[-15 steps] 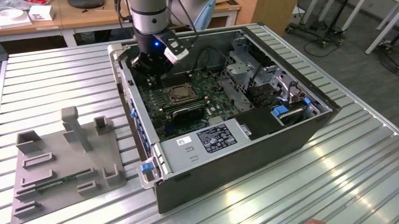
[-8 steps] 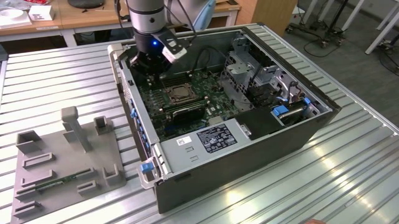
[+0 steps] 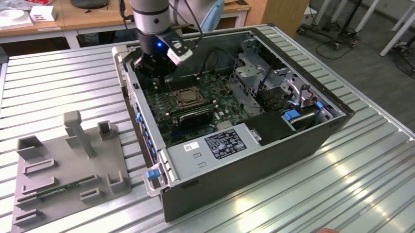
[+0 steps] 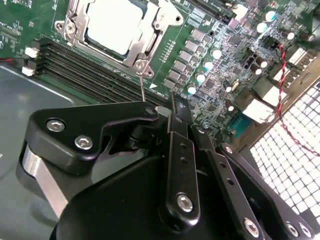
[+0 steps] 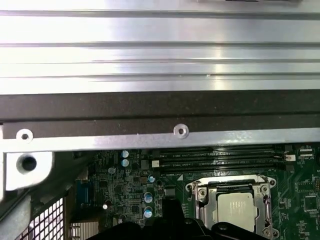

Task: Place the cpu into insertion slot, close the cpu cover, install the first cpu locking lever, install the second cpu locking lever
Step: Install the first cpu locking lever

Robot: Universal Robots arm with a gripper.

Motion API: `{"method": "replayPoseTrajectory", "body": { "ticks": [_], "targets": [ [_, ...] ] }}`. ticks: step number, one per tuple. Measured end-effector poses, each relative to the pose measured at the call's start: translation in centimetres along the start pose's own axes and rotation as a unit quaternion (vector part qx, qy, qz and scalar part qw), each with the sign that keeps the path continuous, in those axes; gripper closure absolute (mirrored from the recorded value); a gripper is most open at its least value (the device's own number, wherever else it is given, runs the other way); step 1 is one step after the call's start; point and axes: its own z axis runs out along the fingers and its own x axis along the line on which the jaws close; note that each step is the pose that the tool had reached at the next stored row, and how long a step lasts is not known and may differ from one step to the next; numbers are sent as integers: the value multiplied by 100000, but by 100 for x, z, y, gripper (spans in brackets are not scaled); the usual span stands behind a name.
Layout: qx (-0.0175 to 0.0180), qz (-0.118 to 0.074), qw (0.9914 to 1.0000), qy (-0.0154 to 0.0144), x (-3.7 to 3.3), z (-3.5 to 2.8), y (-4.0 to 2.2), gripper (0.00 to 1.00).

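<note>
The cpu [image 4: 112,25] is laid flat in its slot [image 4: 172,20] on the board [image 4: 235,75]; the cpu cover [image 4: 75,20] is shut around it to hold it; a thin lever [image 4: 143,85] is stood up at the slot's corner, met by the clenched pincer [image 4: 161,109]; whether it is nipped cannot be told.

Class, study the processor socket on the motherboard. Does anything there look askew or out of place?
Yes. The chip lies flat under its cover, but one thin wire lever sticks out from the cover's corner toward the gripper instead of lying along its edge; it looks unlatched.
</note>
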Motion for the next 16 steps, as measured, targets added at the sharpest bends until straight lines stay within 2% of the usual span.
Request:
{"method": "replayPoseTrajectory", "body": {
  "ticks": [11,16],
  "targets": [
    [1,69,100000,-169,4,-3,39,90],
    [-17,89,100000,-194,0,-58,43,90]
  ]
}}
